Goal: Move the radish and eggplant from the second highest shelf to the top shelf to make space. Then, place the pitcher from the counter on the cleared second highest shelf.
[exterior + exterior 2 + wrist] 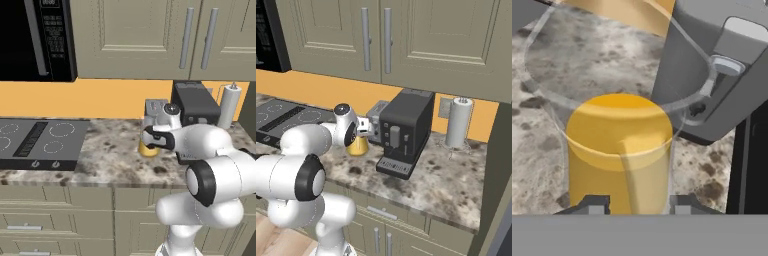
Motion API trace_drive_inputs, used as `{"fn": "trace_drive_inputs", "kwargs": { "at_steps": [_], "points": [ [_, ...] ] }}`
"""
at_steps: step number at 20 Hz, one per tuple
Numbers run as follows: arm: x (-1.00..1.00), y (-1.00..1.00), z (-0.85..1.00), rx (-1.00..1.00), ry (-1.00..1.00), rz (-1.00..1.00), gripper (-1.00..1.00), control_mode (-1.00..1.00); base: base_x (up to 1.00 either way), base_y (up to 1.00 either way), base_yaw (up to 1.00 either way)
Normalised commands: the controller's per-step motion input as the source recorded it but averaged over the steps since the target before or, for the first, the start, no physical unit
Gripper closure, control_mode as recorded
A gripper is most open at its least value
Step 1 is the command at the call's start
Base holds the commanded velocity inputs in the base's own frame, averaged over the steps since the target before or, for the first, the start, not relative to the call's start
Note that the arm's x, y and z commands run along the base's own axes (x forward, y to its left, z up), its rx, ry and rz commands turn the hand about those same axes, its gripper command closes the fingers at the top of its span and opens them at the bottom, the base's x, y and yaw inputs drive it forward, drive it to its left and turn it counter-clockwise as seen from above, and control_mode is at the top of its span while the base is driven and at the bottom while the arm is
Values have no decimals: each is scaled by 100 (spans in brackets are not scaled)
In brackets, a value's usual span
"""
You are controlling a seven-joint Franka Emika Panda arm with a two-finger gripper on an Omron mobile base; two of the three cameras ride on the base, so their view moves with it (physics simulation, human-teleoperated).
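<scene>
Yellow pitcher (619, 150) stands on counter (542, 145) between spread end effector (639, 204) fingers, toaster (722, 75) beside

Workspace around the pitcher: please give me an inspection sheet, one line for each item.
Surface: speckled stone counter, bare in front of the pitcher.
Job's things: pitcher upright on the counter, clear walls, yellow filling its lower part; shelves, radish and eggplant nothing seen.
Clutter: black coffee machine close beside the pitcher; toaster behind it; paper towel roll further along.
Gripper: gripper open, one fingertip on each side of the pitcher; contact cannot be told.
Cables: nothing seen.
Surroundings: cooktop, microwave, wall cabinets, orange backsplash.
</scene>
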Motion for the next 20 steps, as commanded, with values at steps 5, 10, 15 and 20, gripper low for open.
{"fn": "trace_drive_inputs", "kwargs": {
  "at_steps": [5, 10, 15, 20],
  "points": [
    [0, 0, -15, -1, 0, 1, 100, -100, 0, 0, 0],
    [-1, 2, -8, 0, 0, 0, 100, -100, 0, 0, 0],
    [-52, 32, -12, -1, -2, 2, 100, -100, 0, 0, 0],
    [-96, 29, 21, 0, -13, 6, 100, -100, 0, 0, 0]
  ]
}}
